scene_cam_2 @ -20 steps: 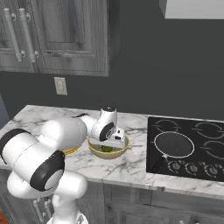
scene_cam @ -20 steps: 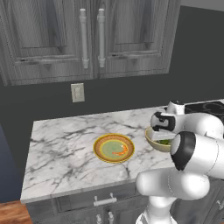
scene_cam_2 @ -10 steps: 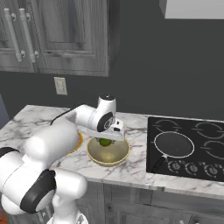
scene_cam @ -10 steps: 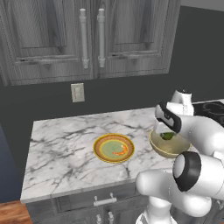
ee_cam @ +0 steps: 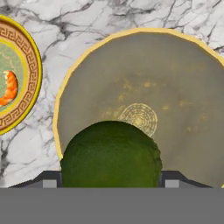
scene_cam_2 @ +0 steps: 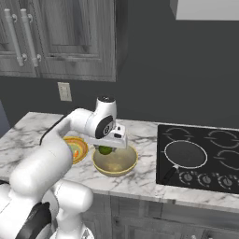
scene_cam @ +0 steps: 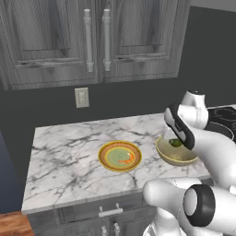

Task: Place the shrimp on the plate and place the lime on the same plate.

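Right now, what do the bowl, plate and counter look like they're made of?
Bowl: looks like glazed ceramic or stoneware, matte tan inside with a yellow rim and a faint medallion.
Plate: likely painted ceramic, with an orange patterned band and a pale green centre.
Counter: marble-look stone, white with grey veins, slight sheen. All rendered, so this is a guess.

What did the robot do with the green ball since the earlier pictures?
The gripper lifted the lime up out of the bowl; a second ago it was down inside. It holds the lime above the bowl now. The shrimp stayed on the plate, and the plate did not move, but the bowl shifted a little toward the front.
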